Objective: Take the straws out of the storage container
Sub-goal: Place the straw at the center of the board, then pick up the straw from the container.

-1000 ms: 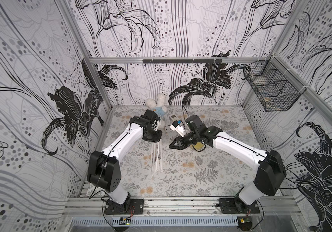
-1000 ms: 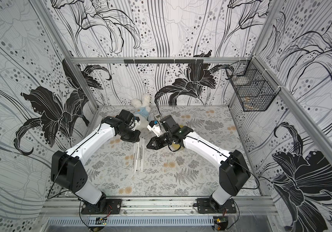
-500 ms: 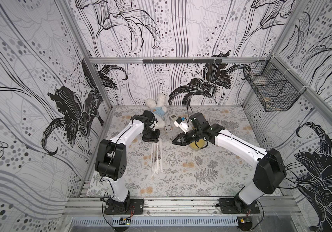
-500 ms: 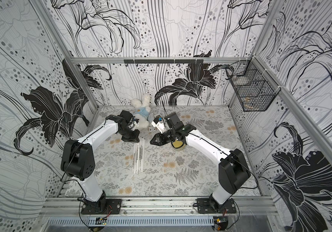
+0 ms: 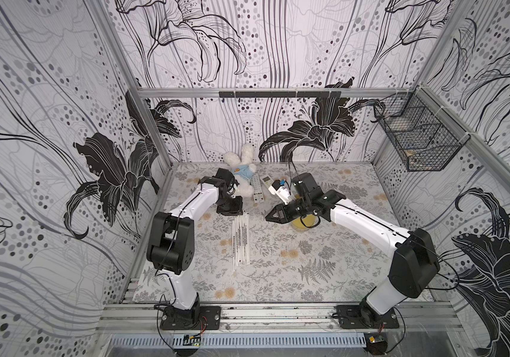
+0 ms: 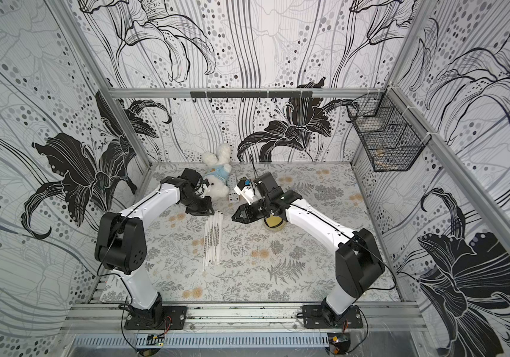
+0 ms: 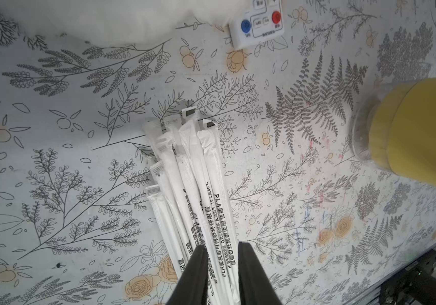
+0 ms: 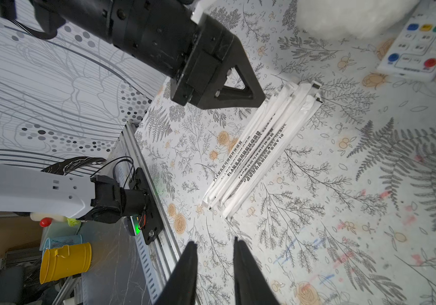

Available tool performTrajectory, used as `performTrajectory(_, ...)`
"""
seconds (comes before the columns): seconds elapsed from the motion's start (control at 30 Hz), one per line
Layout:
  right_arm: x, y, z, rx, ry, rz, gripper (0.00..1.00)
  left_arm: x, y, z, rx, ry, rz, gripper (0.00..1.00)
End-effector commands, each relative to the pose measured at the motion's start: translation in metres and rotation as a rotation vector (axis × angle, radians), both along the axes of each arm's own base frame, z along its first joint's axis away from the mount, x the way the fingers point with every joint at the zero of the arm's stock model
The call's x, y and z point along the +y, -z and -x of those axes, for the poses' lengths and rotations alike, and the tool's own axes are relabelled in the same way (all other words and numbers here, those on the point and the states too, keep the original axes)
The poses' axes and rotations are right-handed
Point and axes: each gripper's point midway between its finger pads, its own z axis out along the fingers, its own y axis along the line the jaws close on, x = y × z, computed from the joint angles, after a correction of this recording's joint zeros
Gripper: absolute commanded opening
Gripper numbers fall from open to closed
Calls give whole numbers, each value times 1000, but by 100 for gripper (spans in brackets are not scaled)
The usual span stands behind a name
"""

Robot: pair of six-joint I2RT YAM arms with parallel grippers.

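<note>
Lying flat on the table (image 5: 340, 262), the straws (image 5: 240, 239) run front-to-back, their far ends under the left gripper (image 7: 223, 253), the nearer one, its jaws narrowly parted over the bundle. The storage container (image 5: 303, 223) stands apart under the right arm; the right gripper (image 8: 215, 248) is narrowly parted and empty. Only the wrist views show the jaw gaps.

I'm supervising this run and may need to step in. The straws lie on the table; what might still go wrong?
The left pincer hangs open right over the straws; a low pull-away may snag a wrapper and scatter the bundle. The right pincer, open and empty, hangs beside and above the yellow cup; a careless sweep may tip it.
</note>
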Motion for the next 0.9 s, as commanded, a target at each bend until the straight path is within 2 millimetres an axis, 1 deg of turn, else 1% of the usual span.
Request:
performTrajectory(0.0,-6,-20,-1,-68,-2,2,30,2,-12,-17,-78,-14,0,29)
performTrajectory(0.1,-10,-34,-1,-123,3,0,31,3,-23,-21,-113,-19,-2,28)
performTrajectory(0.17,-13,-45,-1,-163,3,-3,32,4,-35,-25,-158,-20,-2,28)
performTrajectory(0.27,-19,-60,-2,-227,16,2,34,3,-66,-32,-271,-35,21,27)
performTrajectory(0.33,-25,-69,-3,-273,32,19,35,-4,-93,-32,-374,-25,35,30)
performTrajectory(0.43,-36,-83,-5,-345,50,56,35,-23,-132,-21,-521,47,29,31)
performTrajectory(0.5,-46,-90,-8,-400,75,98,35,-42,-156,-9,-626,91,40,32)
performTrajectory(0.57,-64,-88,-19,-471,142,186,35,-65,-180,9,-761,152,67,34)
performTrajectory(0.63,-88,-80,-32,-548,231,302,32,-91,-200,33,-910,234,116,35)
performTrajectory(0.67,-98,-76,-34,-570,256,340,32,-103,-209,48,-983,275,156,37)
performTrajectory(0.7,-102,-72,-32,-579,255,353,32,-113,-216,63,-1050,301,205,41)
performTrajectory(0.77,-103,-70,-23,-595,227,336,33,-126,-225,89,-1155,361,296,43)
performTrajectory(0.8,-104,-72,-18,-610,217,319,34,-132,-226,103,-1208,399,335,43)
performTrajectory(0.87,-106,-72,-9,-639,176,310,35,-135,-221,121,-1285,441,369,45)
